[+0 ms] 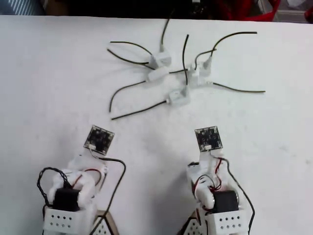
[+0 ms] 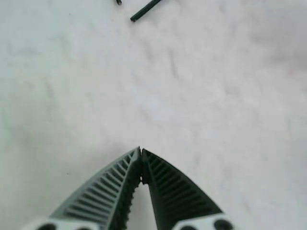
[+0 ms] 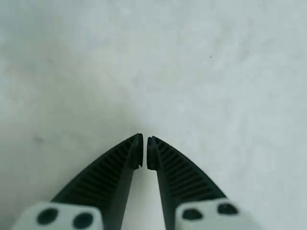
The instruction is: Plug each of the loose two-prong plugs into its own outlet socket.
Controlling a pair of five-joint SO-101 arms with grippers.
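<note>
Several white plug and socket pieces with thin dark wires lie in a loose cluster at the far middle of the table. Among them are one piece [image 1: 160,60] at the back, one [image 1: 157,75] just in front of it, and one [image 1: 178,96] nearest the arms. More pieces [image 1: 196,76] lie tangled to the right. My left gripper [image 2: 140,154] is shut on nothing and hangs over bare tabletop. My right gripper [image 3: 144,144] is also shut and holds nothing. Both arms, left [image 1: 73,191] and right [image 1: 212,193], sit at the near edge, well short of the cluster.
The white table [image 1: 49,88] has open room on both sides of the cluster and between the arms. A dark wire end [image 2: 144,10] shows at the edge of the left wrist view. Dark and red objects line the far edge beyond the table.
</note>
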